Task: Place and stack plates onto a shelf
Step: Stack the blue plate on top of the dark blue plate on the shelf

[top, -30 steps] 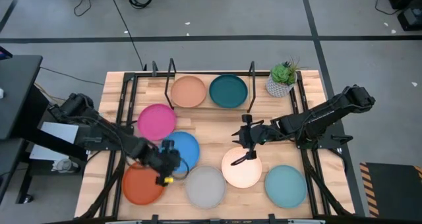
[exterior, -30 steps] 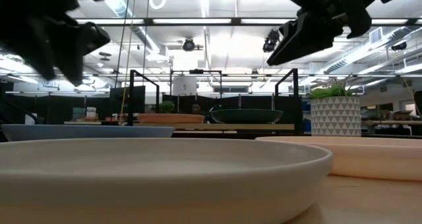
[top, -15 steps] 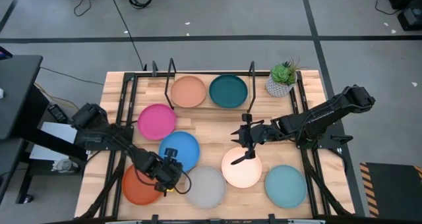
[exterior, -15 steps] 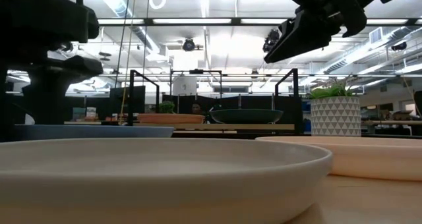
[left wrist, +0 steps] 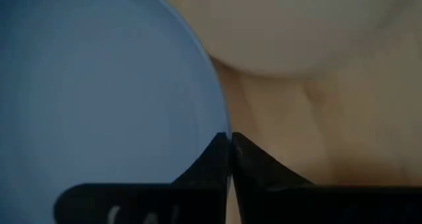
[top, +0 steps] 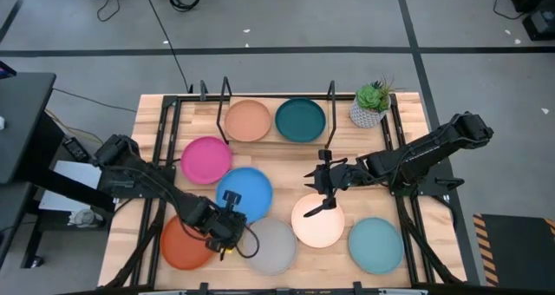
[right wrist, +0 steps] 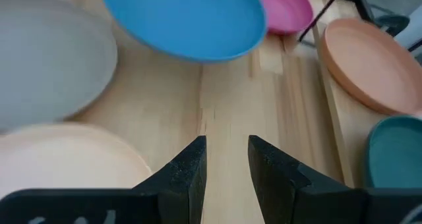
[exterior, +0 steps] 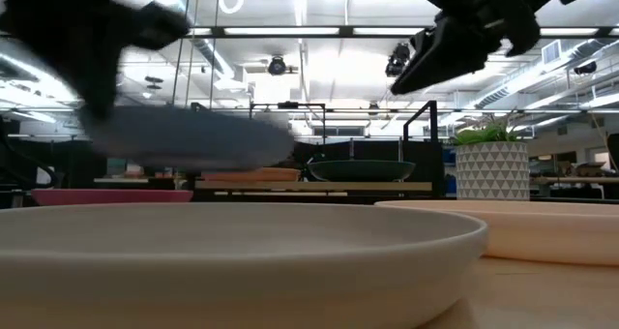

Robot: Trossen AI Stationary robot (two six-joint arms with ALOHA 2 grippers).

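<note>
A: Where is the blue plate relative to the shelf?
B: In front of it, off the table, tilted in the low view. The left gripper is clamped on its near rim; in the left wrist view the fingers meet on the plate's edge.
A: What sits on the shelf?
B: The tan plate and the dark teal plate, side by side between the black uprights.
A: The right gripper?
B: Hovering in front of the shelf, above the cream plate, fingers slightly apart, holding nothing
</note>
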